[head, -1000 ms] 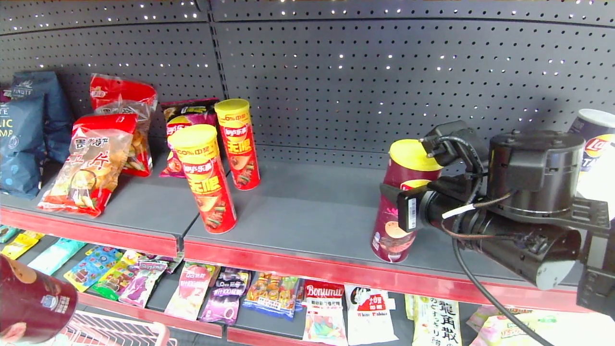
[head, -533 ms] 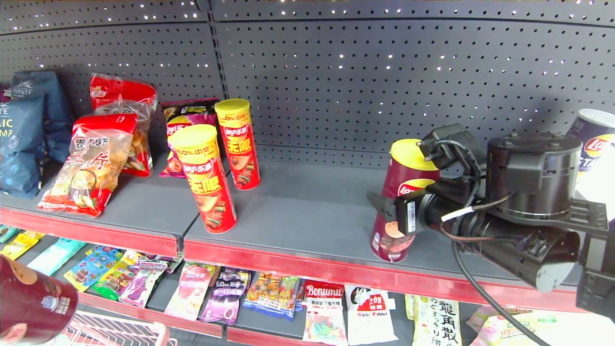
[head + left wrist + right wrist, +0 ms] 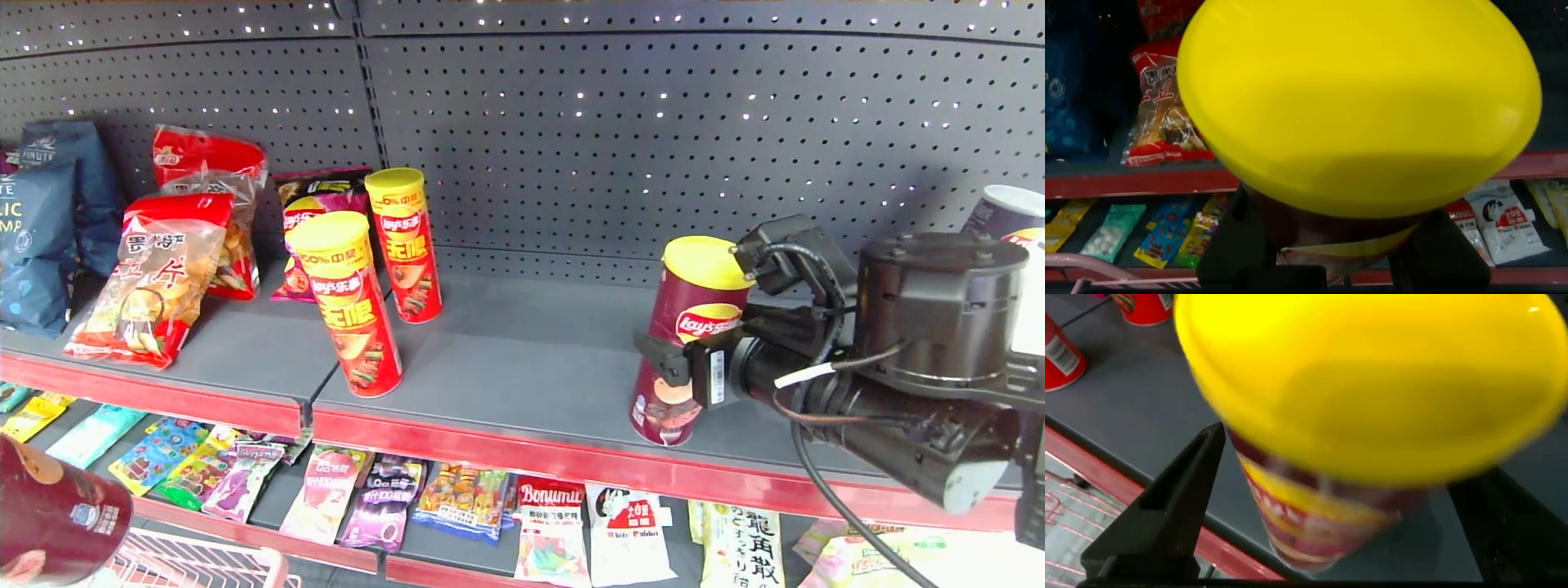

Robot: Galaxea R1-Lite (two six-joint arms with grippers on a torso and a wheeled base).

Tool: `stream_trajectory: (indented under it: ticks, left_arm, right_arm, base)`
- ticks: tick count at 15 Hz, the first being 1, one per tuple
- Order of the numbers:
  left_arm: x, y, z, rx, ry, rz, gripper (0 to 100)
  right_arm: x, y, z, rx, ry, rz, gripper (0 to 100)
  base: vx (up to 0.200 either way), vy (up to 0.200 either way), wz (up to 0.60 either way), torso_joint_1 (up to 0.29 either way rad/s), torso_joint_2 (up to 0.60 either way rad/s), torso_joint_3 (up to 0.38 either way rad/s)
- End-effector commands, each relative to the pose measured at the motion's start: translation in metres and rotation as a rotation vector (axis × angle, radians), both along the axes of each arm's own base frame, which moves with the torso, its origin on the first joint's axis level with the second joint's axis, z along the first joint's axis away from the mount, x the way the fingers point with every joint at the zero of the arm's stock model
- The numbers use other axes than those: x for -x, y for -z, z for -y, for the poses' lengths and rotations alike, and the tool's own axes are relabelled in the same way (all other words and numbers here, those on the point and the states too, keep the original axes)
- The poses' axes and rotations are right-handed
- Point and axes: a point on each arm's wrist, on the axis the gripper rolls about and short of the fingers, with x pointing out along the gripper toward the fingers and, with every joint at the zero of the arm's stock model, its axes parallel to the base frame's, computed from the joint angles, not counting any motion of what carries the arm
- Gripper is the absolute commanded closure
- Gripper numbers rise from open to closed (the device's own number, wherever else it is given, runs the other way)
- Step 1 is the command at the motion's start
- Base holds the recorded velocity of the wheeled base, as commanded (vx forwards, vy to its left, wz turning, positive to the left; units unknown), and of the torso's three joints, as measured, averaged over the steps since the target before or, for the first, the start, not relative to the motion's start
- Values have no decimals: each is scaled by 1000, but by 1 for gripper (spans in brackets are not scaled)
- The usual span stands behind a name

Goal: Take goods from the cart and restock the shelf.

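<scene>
Step in hand: placement. The maroon can (image 3: pixel 700 314) stands upright on the shelf (image 3: pixel 522 367), near its front edge. The right hand (image 3: pixel 1339 482) straddles it with fingers released. The left hand (image 3: pixel 1339 255) grasps a second can (image 3: pixel 1360 98) beside the cart (image 3: pixel 196 563). Next: withdraw the right hand straight back without tipping the can.

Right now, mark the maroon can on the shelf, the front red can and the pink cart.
maroon can (image 3: pixel 704 320): head view, its label.
front red can (image 3: pixel 353 322): head view, mid-body.
pink cart (image 3: pixel 196 543): head view, top rim.
</scene>
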Motion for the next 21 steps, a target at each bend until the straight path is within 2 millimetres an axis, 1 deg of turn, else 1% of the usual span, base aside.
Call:
stream_trajectory:
  ticks: [1,3,4,5,6,7,9,10,11,13,14,15,16,17,18,20,21]
  left_arm:
    - [0,1,0,0,-1,-3,100]
    - [-1,1,0,0,3,-7,100]
    - [-1,0,0,0,4,-7,100]
    - [-1,0,0,0,4,-7,100]
    - [-1,0,0,0,6,-6,100]
    - [-2,1,0,0,7,-10,100]
    - [-3,0,0,0,10,-14,100]
    - [-4,0,0,0,10,-14,100]
    - [-4,-2,0,0,10,-10,100]
    - [-4,-5,0,0,12,-1,100]
    - [-4,-6,0,0,12,-1,100]
    - [-5,-8,0,-1,10,-3,100]
    - [-7,-9,0,-3,9,-6,100]
    - [-9,-9,0,-10,9,-14,100]
    - [-11,-10,0,-19,10,-16,100]
    - [-10,-13,0,-23,12,-5,100]
    - [-10,-14,0,-23,12,-2,100]
  right_arm:
    - [14,-2,6,-10,-12,9,0]
    - [30,1,16,-7,-23,5,0]
    - [38,2,22,-9,-24,7,0]
    - [47,0,32,-26,-26,20,0]
    - [53,-4,39,-46,-22,33,0]
    - [59,-1,47,-45,-14,34,0]
    - [75,2,70,-37,-40,55,0]
    - [86,5,89,-18,-77,77,0]
    - [90,9,107,15,-61,100,0]
    - [97,15,139,40,43,125,0]
    - [99,16,148,59,97,122,0]
    - [109,13,166,77,213,103,0]
    - [119,12,173,75,284,78,0]
    - [135,16,178,67,348,51,0]
    - [150,21,177,49,364,36,0]
    - [177,32,171,27,329,40,0]
    - [185,42,170,34,335,29,0]
  base:
    - [0,0,0,0,0,0]
    - [0,0,0,0,0,0]
    - [0,0,0,0,0,0]
    - [0,0,0,0,0,0]
    - [0,0,0,0,0,0]
    - [0,0,0,0,0,0]
    - [0,0,0,0,0,0]
    - [0,0,0,0,0,0]
    - [0,0,0,0,0,0]
    - [0,0,0,0,0,0]
    - [0,0,0,0,0,0]
    - [0,0,0,0,0,0]
    - [0,0,0,0,0,0]
    - [0,0,0,0,0,0]
    - [0,0,0,0,0,0]
    - [0,0,0,0,0,0]
    - [0,0,0,0,0,0]
